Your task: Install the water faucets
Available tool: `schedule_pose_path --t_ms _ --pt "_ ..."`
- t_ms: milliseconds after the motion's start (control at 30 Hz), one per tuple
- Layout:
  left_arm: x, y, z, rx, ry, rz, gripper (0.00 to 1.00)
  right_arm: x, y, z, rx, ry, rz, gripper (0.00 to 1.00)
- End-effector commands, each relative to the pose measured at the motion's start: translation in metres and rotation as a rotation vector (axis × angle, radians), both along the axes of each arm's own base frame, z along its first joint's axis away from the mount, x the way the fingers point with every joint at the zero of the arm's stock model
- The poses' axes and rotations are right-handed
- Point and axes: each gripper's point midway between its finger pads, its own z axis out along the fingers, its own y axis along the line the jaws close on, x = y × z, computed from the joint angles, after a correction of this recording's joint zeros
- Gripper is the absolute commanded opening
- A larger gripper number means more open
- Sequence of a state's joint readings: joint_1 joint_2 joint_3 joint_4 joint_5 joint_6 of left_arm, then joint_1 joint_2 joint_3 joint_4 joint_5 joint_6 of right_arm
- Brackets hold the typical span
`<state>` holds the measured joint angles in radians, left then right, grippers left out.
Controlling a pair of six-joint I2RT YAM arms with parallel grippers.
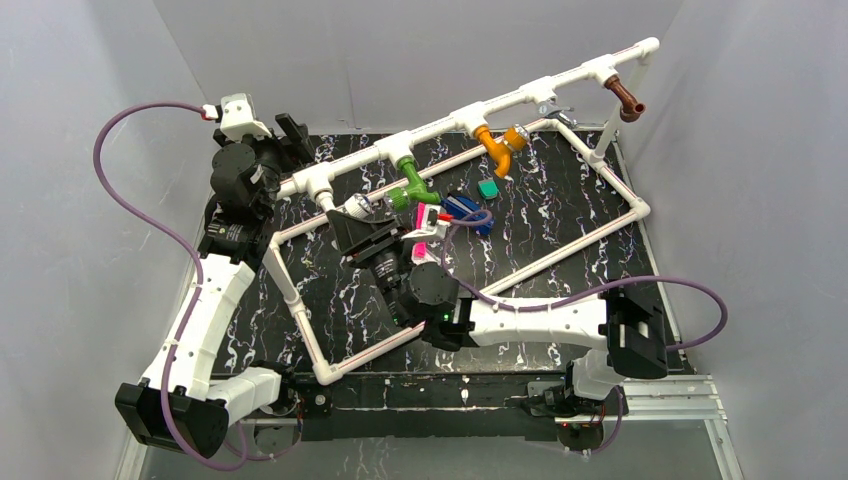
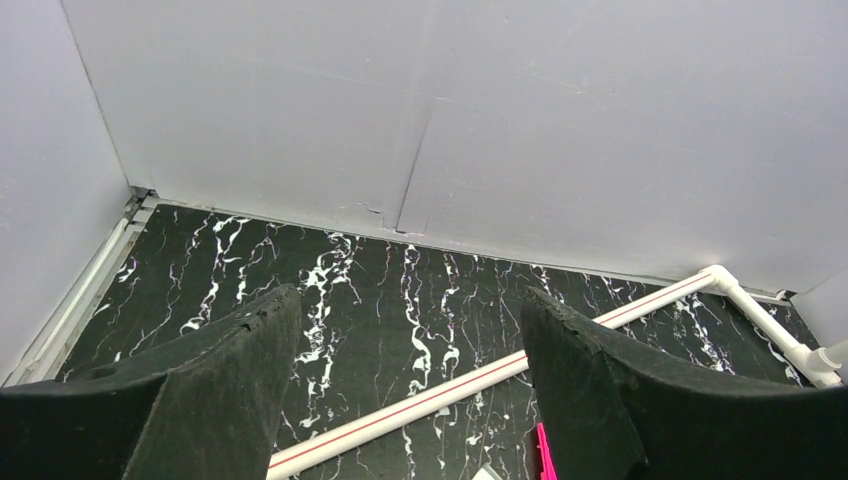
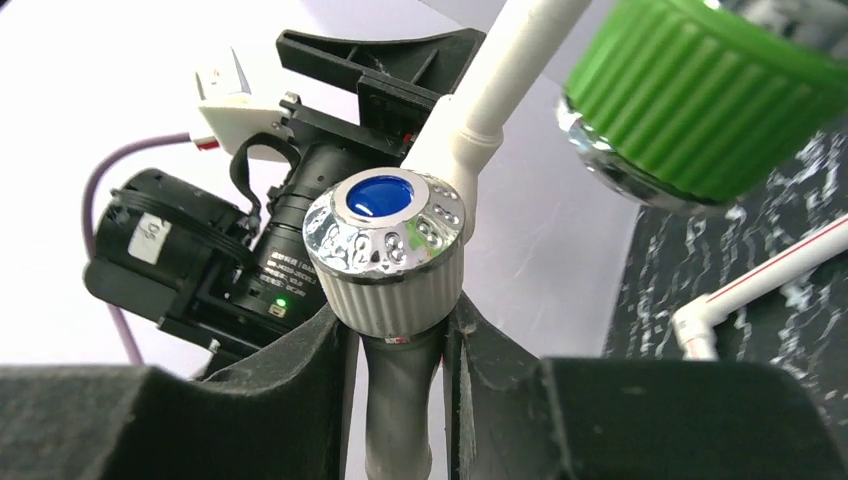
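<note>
The brown faucet (image 1: 628, 100), the orange faucet (image 1: 497, 148) and the green faucet (image 1: 412, 185) hang from tees on the long white pipe frame (image 1: 520, 96). My right gripper (image 1: 368, 225) is shut on the white faucet (image 1: 355, 207), holding it by the leftmost tee (image 1: 320, 184). In the right wrist view its fingers (image 3: 330, 360) clamp the faucet's neck (image 3: 400, 395) under the chrome, blue-centred knob (image 3: 388, 245); the green knob (image 3: 690, 95) is at upper right. My left gripper (image 1: 292, 132) is open and empty beside the pipe's left end; its view shows the fingers (image 2: 230, 370) over the table.
A flat blue piece (image 1: 467, 212) and a small green piece (image 1: 488, 188) lie on the black marbled table (image 1: 560, 215) inside the frame. The frame's lower pipes (image 1: 300, 310) ring the work area. Grey walls (image 1: 760, 150) close in all round. A red-lined pipe (image 2: 480, 380) crosses under the left gripper.
</note>
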<state>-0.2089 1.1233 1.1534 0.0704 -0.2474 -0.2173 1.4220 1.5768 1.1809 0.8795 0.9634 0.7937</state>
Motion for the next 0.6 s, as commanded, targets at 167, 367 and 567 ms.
schedule_pose_path --t_ms 167,367,567 --pt "-0.034 0.015 -0.171 0.113 0.563 0.028 0.78 0.029 -0.039 0.007 0.439 0.316 -0.058 0.01" --pt "-0.034 0.016 -0.172 0.114 0.566 0.030 0.78 0.030 -0.030 -0.003 0.541 0.432 0.008 0.01" --pt "-0.034 0.015 -0.171 0.113 0.563 0.028 0.78 0.028 -0.029 -0.011 0.535 0.461 0.038 0.01"
